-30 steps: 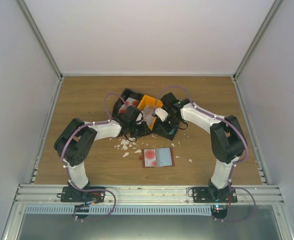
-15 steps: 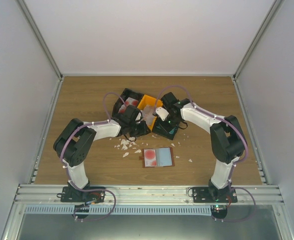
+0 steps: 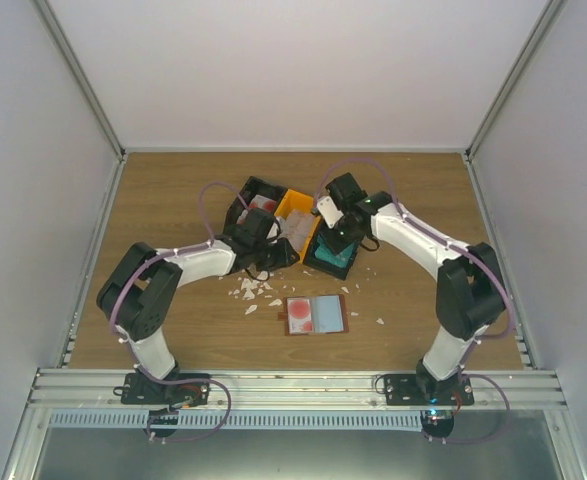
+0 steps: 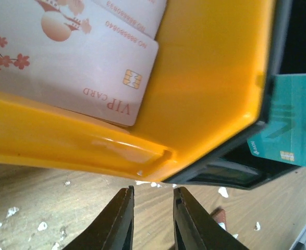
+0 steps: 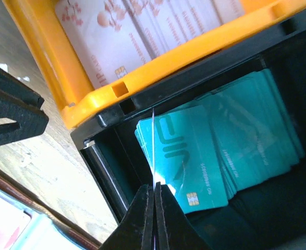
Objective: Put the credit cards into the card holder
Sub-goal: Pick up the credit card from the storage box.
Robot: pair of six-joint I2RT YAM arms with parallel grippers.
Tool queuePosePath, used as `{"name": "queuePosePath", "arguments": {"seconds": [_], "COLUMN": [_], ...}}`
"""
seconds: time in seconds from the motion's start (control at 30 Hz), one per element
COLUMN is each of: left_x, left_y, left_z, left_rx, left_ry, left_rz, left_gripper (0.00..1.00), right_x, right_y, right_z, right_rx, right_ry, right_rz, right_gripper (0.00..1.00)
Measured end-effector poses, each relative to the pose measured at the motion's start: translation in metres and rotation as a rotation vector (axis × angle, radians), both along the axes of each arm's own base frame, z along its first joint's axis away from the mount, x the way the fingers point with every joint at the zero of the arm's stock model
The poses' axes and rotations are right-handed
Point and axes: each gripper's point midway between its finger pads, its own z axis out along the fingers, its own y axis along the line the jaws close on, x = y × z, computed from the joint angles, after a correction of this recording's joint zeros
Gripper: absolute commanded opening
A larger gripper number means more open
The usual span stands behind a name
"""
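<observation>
The card holder (image 3: 316, 315) lies open on the table, a red-blotched card in its left pocket. Teal credit cards (image 5: 236, 140) are stacked in a black tray (image 3: 335, 262). My right gripper (image 5: 155, 186) is shut on one thin credit card (image 5: 153, 151), seen edge-on, above that stack. In the top view the right gripper (image 3: 337, 240) hangs over this tray. Pale pinkish cards (image 4: 80, 67) lie in the orange tray (image 4: 210, 78). My left gripper (image 4: 153, 195) is just off the orange tray's near corner, jaws a little apart with nothing between them.
A second black tray (image 3: 256, 196) with red-blotched cards stands left of the orange tray (image 3: 295, 208). White scraps (image 3: 253, 292) are scattered on the wood between the trays and the card holder. The left gripper's fingers (image 5: 9, 112) show at the right wrist view's left edge.
My right gripper has shut on a card at the teal stack and its arm has risen. The left arm has stretched slightly lower and leftward at the elbow.
</observation>
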Motion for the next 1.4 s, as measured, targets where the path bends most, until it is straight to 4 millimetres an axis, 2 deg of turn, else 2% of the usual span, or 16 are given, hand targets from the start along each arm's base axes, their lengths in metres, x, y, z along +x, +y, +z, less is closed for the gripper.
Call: {"name": "queuePosePath", "arguments": {"seconds": [0.13,0.3,0.43,0.53,0.67,0.8,0.93,1.07,1.2,1.3,1.37,1.4], "left_x": [-0.001,-0.009,-0.026,-0.036,-0.048,-0.058,-0.066,-0.072,-0.077,-0.079,-0.080,-0.080], "left_y": [0.001,0.004,0.008,0.009,0.011,0.012,0.009,0.006,0.008,0.011,0.012,0.012], "left_z": [0.021,0.058,0.097,0.126,0.153,0.163,0.164,0.170,0.186,0.191,0.193,0.193], "left_rx": [-0.033,-0.110,-0.219,-0.300,-0.385,-0.446,-0.493,-0.536,-0.571,-0.580,-0.585,-0.585], "left_ry": [-0.051,-0.154,-0.255,-0.317,-0.357,-0.343,-0.305,-0.283,-0.323,-0.343,-0.349,-0.351], "left_rz": [0.002,-0.007,-0.030,-0.043,-0.046,-0.054,-0.075,-0.094,-0.098,-0.097,-0.099,-0.100], "left_gripper": [0.38,0.63,0.70,0.71,0.71,0.62,0.45,0.28,0.13,0.03,0.00,0.00], "right_x": [0.002,-0.002,-0.012,-0.026,-0.049,-0.070,-0.080,-0.082,-0.084,-0.084,-0.085,-0.085], "right_y": [-0.002,-0.004,0.001,0.013,0.034,0.049,0.059,0.064,0.065,0.066,0.065,0.065], "right_z": [0.030,0.085,0.129,0.145,0.143,0.132,0.143,0.158,0.164,0.165,0.161,0.159], "right_rx": [0.039,0.169,0.387,0.562,0.757,0.894,0.999,1.060,1.086,1.099,1.098,1.097], "right_ry": [-0.061,-0.138,-0.143,-0.095,0.059,0.237,0.336,0.358,0.371,0.371,0.378,0.381], "right_rz": [-0.047,-0.134,-0.213,-0.226,-0.222,-0.232,-0.205,-0.173,-0.158,-0.148,-0.154,-0.157], "right_gripper": [0.01,0.01,0.01,0.01,0.01,0.00,0.01,0.00,0.00,0.01,0.05,0.10]}}
